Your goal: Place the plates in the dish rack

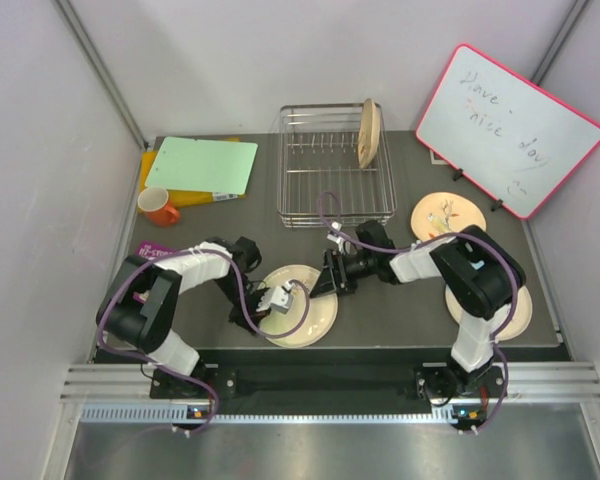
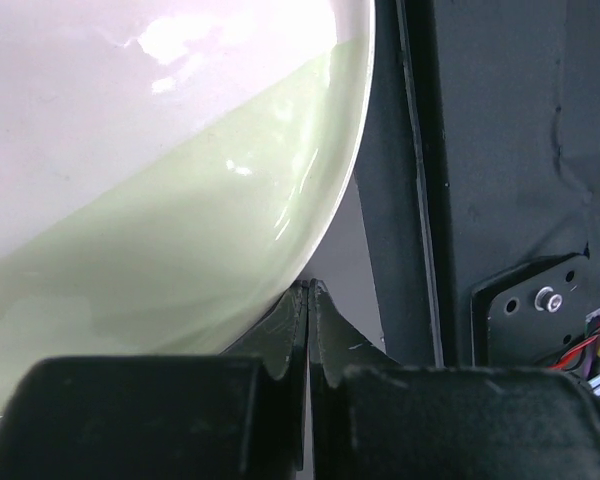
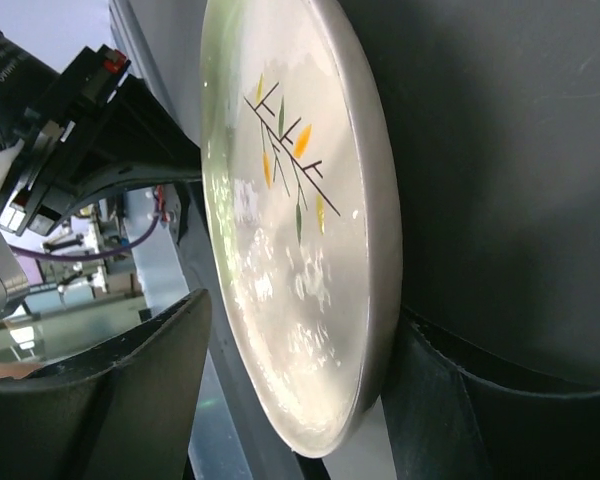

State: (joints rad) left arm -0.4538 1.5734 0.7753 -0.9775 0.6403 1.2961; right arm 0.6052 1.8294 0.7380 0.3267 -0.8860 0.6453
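A cream plate with a pale green part [image 1: 305,320] lies at the table's front centre. My left gripper [image 1: 277,298] is shut, its closed tips [image 2: 308,292] against the underside of that plate's [image 2: 180,200] left rim. My right gripper [image 1: 327,278] is open around the plate's far right rim. In the right wrist view the plate [image 3: 300,200] shows a twig motif; one finger [image 3: 450,400] touches its underside and the other [image 3: 130,370] stands apart from its face. The dish rack [image 1: 320,195] stands at the back centre with one plate [image 1: 370,132] upright in it.
Another plate [image 1: 448,215] lies right of the rack, and one more [image 1: 520,312] lies partly under the right arm. A whiteboard [image 1: 510,125] stands back right. An orange mug [image 1: 159,206] and a green clipboard [image 1: 202,165] lie back left.
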